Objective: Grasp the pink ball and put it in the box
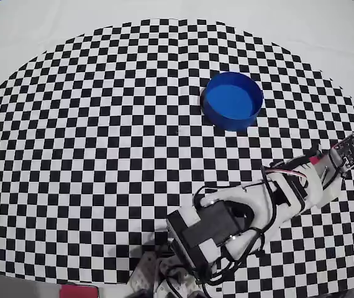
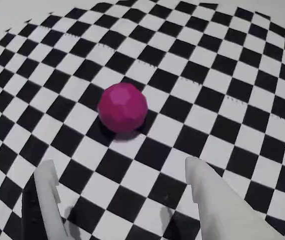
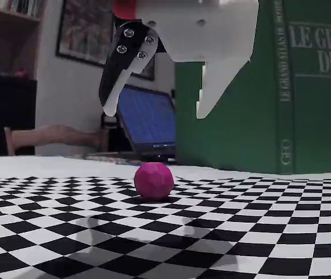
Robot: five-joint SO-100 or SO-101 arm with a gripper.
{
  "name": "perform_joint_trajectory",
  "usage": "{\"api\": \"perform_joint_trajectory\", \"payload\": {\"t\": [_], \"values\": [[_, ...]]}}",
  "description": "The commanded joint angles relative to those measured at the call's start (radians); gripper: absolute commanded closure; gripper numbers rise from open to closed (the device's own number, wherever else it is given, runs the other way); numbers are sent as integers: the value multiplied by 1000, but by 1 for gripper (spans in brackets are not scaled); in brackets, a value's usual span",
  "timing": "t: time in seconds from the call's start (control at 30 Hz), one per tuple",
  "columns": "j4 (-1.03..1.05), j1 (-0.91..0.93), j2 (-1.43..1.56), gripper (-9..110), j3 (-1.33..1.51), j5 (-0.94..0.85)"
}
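The gripper (image 3: 157,110) hangs wide open and empty above the ball (image 3: 154,181), which sits mid-frame on the checkered cloth (image 3: 258,232). Faceted, small and likely light, it may roll; the fingers should close across its middle

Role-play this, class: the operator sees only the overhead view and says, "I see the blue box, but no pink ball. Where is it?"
Observer: In the wrist view the pink ball sits on the checkered cloth, just ahead of the pincer.
Operator: Is the pincer open?
Observer: Yes. The wrist view shows its jaws spread wider than the ball, with nothing between them.
Operator: Is it touching the ball?
Observer: No. In the fixed view the pincer hangs above the ball, with a clear gap below its fingertips.
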Motion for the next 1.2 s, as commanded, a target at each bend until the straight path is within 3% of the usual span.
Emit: {"api": "perform_joint_trajectory", "payload": {"t": [0.0, 1.17], "values": [[0, 11, -18, 71, -69, -8], [38, 0, -394, 71, -456, -8]]}}
